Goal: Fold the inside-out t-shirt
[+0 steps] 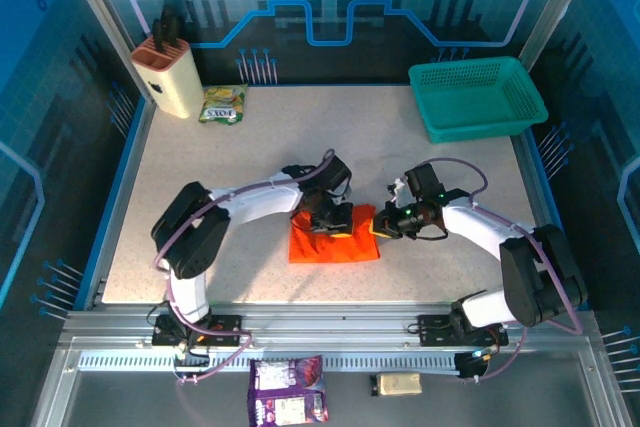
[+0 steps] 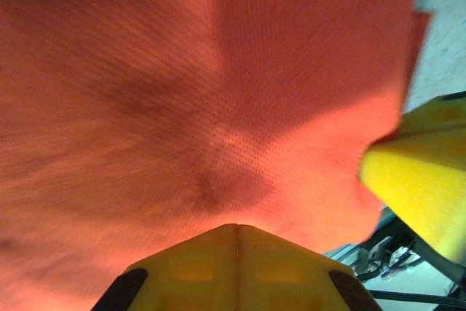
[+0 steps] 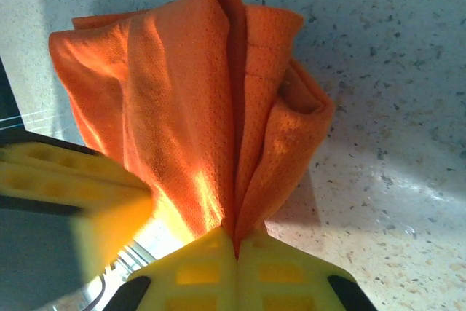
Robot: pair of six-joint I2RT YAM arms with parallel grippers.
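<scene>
At the centre of the overhead frame, the soft, wrinkly bright orange short-sleeved t-shirt [image 1: 335, 245] lies partly bunched on the speckled grey table [image 1: 172, 169] with both arms at a fold. Doing it well likely means lifting the two pinched edges together and laying them level (an uneven pull would skew the crease). The left gripper [image 2: 237, 229] is clamped tight on the cloth; the right gripper [image 3: 234, 237] is likewise closed, pinching gathered folds.
</scene>
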